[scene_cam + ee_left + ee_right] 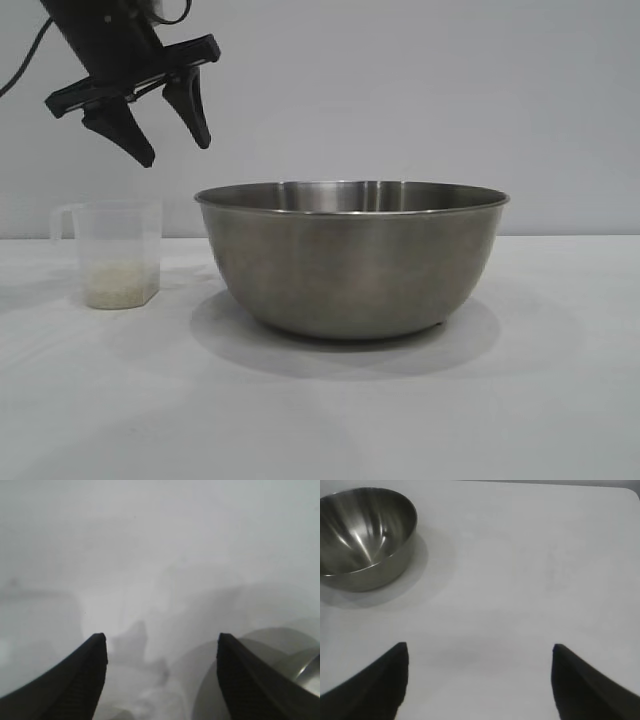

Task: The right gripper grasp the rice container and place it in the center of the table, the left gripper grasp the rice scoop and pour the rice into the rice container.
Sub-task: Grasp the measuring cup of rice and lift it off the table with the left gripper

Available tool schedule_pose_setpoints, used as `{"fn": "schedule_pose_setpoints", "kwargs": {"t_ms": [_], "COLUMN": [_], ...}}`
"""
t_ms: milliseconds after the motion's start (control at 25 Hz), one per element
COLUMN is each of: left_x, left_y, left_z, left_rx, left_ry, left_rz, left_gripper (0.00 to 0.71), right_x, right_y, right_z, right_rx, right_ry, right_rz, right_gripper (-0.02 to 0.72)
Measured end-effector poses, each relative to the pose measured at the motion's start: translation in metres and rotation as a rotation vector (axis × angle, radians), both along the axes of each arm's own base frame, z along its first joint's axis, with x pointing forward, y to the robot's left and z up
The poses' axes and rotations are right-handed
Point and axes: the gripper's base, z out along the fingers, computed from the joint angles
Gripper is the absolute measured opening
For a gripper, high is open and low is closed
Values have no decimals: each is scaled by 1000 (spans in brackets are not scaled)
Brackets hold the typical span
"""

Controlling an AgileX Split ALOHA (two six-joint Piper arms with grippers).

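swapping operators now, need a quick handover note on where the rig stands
Left gripper: open, empty, in the air above the rice scoop.
Right gripper: open, empty, over bare table, apart from the rice container.
Rice container stands at mid-table, looks empty.
Rice scoop stands upright to its left, rice in its bottom.
Done: container placed.
Left: grasp scoop, pour rice into container.

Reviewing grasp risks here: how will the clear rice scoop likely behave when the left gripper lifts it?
The rice scoop looks thin, clear plastic with little rice, so probably light. Its smooth walls may slip or flex; the loop handle could twist it. The open left gripper hangs above.
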Motion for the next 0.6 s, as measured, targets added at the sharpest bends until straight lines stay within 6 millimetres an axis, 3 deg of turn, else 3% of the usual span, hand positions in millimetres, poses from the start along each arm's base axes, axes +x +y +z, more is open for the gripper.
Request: {"fn": "schedule_pose_setpoints", "kwargs": {"t_ms": [360, 440, 600], "left_x": [-2, -6, -20], "left_y": [3, 6, 15], "left_z": [-1, 6, 37], "left_rx": [84, 140, 238], "left_ry": [-5, -3, -33], "left_rz": [-45, -78, -123], "left_gripper": [416, 416, 416], "right_x": [-1, -1, -1], "right_y": [0, 0, 0], "right_z": [0, 0, 0], "right_rx": [1, 1, 1], "right_ry": [-5, -5, -5], "right_rz": [0, 0, 0], "right_gripper": [505, 505, 505]}}
